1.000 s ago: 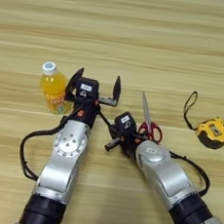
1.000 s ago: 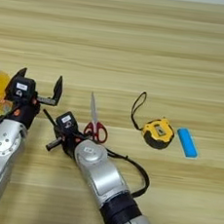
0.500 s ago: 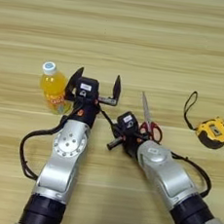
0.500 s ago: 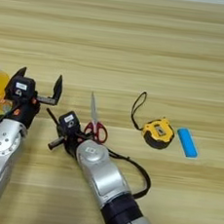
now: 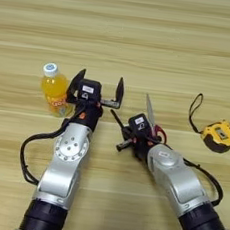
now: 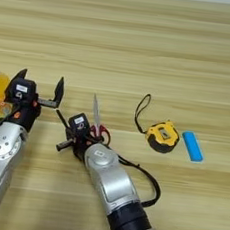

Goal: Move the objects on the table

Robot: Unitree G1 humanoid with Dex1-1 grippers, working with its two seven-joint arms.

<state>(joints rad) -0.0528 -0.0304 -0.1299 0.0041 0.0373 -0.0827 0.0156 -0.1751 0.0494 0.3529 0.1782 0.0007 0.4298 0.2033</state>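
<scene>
Beside the orange-juice bottle (image 5: 55, 93), left tool (image 5: 98, 87) wide; right tool (image 5: 119, 133) unreadable, near scissors (image 5: 153, 122)

The right gripper (image 5: 121, 135) covered most of the red handles of the scissors (image 5: 150, 112). The left gripper (image 5: 98, 88) hid the 3 o'clock side of the juice bottle (image 5: 54, 90). In the right eye view, the bottle was cut off at the 9 o'clock edge. Both arms ran off at 6 o'clock.
</scene>
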